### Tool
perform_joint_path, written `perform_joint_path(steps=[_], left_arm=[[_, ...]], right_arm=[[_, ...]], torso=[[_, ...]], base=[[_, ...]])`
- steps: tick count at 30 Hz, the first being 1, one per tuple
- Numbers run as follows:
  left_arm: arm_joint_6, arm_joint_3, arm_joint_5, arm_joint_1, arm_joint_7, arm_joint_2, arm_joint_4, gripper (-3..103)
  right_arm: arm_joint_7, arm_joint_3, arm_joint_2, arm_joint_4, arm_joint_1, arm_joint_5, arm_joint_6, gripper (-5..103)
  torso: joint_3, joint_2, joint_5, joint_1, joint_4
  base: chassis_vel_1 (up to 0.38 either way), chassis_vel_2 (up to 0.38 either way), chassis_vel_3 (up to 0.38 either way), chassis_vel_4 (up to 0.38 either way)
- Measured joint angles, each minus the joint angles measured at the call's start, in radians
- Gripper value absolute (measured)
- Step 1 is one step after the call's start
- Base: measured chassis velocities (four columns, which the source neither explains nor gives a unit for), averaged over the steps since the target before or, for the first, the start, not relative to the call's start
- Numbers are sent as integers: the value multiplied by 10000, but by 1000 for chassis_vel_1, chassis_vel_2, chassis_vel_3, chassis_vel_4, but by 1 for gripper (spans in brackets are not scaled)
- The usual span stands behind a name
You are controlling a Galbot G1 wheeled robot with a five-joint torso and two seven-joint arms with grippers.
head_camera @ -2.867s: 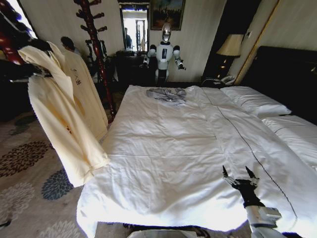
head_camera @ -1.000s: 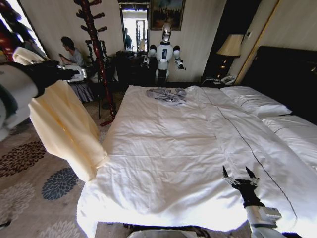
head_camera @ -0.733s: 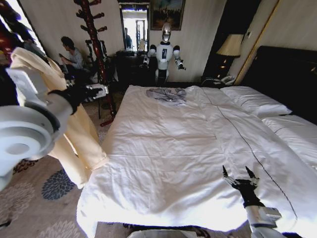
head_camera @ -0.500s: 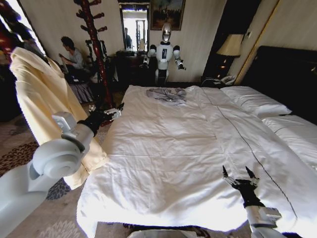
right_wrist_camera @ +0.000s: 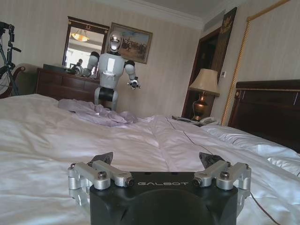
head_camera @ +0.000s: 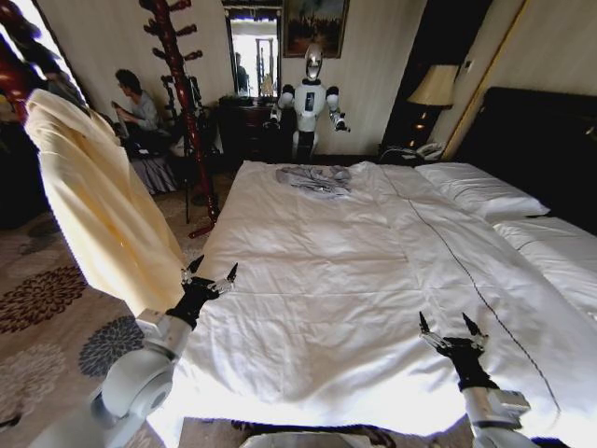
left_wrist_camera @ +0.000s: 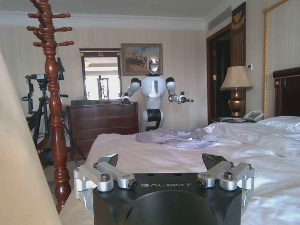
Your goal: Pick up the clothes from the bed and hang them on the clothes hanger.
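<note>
Clothes (head_camera: 98, 205), hanger hidden, top cropped

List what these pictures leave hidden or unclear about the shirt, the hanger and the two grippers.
- Hanger: in the head view the shirt drapes over whatever holds its top, so no hanger or hook can be made out.
- Shirt in the left wrist view: cut off by the edge, just a cream strip.
- Coat stand: top cut off in the head view.
- Left gripper and right gripper: open and empty; the bed under them is hidden in the wrist views.

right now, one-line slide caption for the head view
Cream shirt hangs beside the bed; left gripper and right gripper open, empty over the sheets.
</note>
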Motion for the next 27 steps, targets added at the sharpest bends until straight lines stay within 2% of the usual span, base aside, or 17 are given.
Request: perform_joint_path(steps=[1,2,6,7,11,12,15,17,21,27], left_arm=[[-178,26,294,222,44,-284,40,100],[-178,26,294,222,44,-284,40,100],[-1162,-29,2385,1306,229,-1725,215,100],[-1162,-29,2385,1306,229,-1725,215,100],[-1623,-120,3294,2219,550,-2830,-35,100],[-1623,-120,3294,2219,550,-2830,-35,100],[-2203,-429,4107,2748,1022,-3365,26,100],[-2353,-664,4192,3137,1341,-3761,-42,100],[-2734,-824,4197,3693,1574,-4105,-66,100],[-3479,-1096,4081,4395,1546,-3893,56,100]], right_arm=[[1,1,-1,0,0,0,0,100],[1,1,-1,0,0,0,0,100],[-1,-1,0,0,-1,0,0,100],[-1,-1,0,0,-1,0,0,100],[0,0,0,0,0,0,0,100],[0,0,0,0,0,0,0,100],[0,0,0,0,0,0,0,100],[0,0,0,0,-1,0,0,100],[0,0,-1,1,0,0,0,100],[0,0,0,0,0,0,0,100]], torso=[[0,0,-1,0,0],[0,0,-1,0,0],[0,1,0,0,0],[0,1,0,0,0],[0,2,1,-1,0],[0,2,1,-1,0],[0,2,-1,0,1],[0,1,-1,0,1],[0,2,0,0,3],[1,2,-3,0,1]], base=[[0,0,0,0],[0,0,0,0],[0,0,0,0],[0,0,0,0],[0,0,0,0],[0,0,0,0],[0,0,0,0],[0,0,0,0],[0,0,0,0],[0,0,0,0]])
